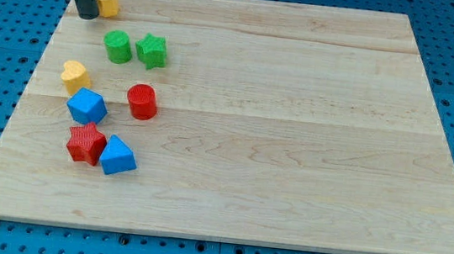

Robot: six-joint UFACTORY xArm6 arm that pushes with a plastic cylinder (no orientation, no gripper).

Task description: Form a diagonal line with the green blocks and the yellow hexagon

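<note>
A: Camera view, what could go wrong?

B: My tip (87,16) is a bare rod with nothing to open or shut. It sits at the hexagon (107,0), just on its left and a little below, seemingly touching. That block lies close to the tabletop (288,193) top edge, so an upward shove could tip it off.

A: And a glancing push?

B: It would likely spin away instead of sliding.

A: The greens?

B: Right of my tip and lower: green cylinder (118,47) first, green star (151,51) just beside it. They stand level, not diagonal. A hexagon driven too hard toward them would knock both.
</note>
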